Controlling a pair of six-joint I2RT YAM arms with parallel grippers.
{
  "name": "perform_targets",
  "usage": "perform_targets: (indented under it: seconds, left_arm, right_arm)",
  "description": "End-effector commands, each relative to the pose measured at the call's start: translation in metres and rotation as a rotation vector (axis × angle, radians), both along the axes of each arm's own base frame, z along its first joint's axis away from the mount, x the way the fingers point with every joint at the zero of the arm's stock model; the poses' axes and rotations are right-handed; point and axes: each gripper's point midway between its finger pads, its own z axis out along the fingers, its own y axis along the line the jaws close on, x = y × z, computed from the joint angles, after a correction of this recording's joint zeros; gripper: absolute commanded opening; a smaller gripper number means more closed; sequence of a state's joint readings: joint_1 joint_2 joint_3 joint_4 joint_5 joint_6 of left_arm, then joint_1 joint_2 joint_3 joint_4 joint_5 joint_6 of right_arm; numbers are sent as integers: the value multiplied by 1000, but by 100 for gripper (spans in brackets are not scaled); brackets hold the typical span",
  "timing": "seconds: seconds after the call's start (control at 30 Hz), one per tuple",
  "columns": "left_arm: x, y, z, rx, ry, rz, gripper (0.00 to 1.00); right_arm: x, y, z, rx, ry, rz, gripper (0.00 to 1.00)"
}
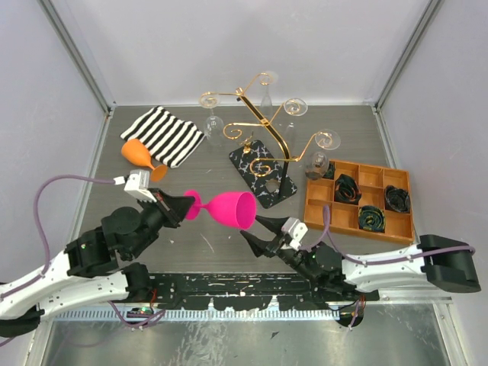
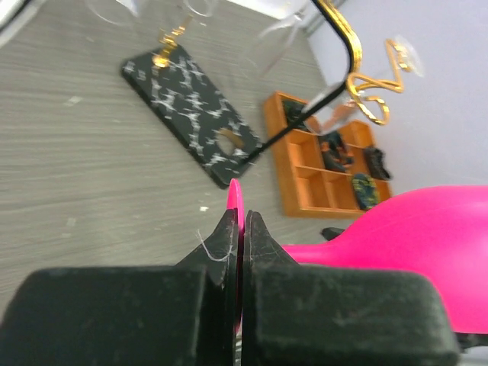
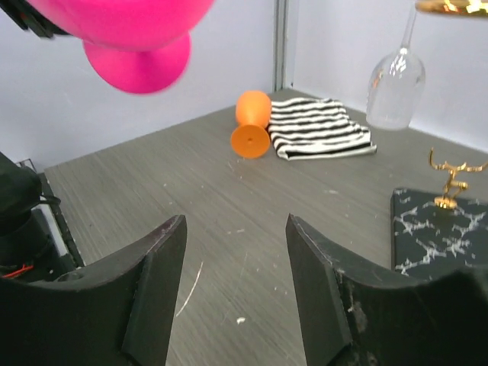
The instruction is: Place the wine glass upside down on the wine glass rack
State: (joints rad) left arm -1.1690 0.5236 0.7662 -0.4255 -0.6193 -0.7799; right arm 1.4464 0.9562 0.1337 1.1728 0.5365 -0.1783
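In the left wrist view the pink glass [image 2: 396, 229] ran off the right edge, its foot mostly hidden between the left fingers [image 2: 343, 313]. The rack [image 2: 191, 107] was cut off above. Dark contents in the tray [image 1: 372, 177] were too small to tell.

From where I stand, the left claw [image 1: 187, 207] is closed on the round foot of the pink plastic wine glass [image 1: 229, 209]. The glass lies sideways above the grey wood-grain table [image 1: 191, 252], its bowl pointing away from that claw toward the right claw [image 1: 253, 226]. The right claw sits just on the near side of the bowl's rim, with nothing between its parted fingers.

Beyond the bowl, farther from both claws, stands the tall gold wire wine glass rack [image 1: 263, 169], with clear glass wine glasses [image 1: 317, 162] hanging from its arms. Behind the right claw and right of the rack lies the orange wooden compartment tray [image 1: 316, 206], with dark coiled bands [image 1: 348, 187] in some cells.

Behind the left claw an orange plastic goblet [image 1: 139, 155] lies on its side, just beside a black-and-white striped cloth [image 1: 164, 135] farther back.
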Motion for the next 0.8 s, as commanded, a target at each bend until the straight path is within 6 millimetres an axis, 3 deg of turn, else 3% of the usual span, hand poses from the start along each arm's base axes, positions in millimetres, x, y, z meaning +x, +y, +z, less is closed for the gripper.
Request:
perform_targets:
  seconds: [0.0, 0.17, 0.3, 0.47, 0.63, 0.77]
  left_arm:
    - [7, 48, -7, 311, -56, 96, 0]
    - [11, 75, 1, 508, -88, 145, 0]
    - [12, 87, 10, 635, -117, 142, 0]
    - [13, 92, 15, 750, -154, 112, 0]
    - [11, 84, 13, 824, -199, 20, 0]
    - [11, 76, 11, 846, -254, -36, 0]
  right_arm:
    - [3, -8, -33, -48, 208, -34, 61]
    - [-1, -12, -67, -210, 408, -72, 65]
    - [-10, -17, -79, -278, 556, -84, 72]
    - [-22, -18, -83, -332, 675, -73, 81]
    - [-37, -6, -68, -329, 758, -7, 99]
    - [-38, -7, -69, -351, 752, -4, 100]
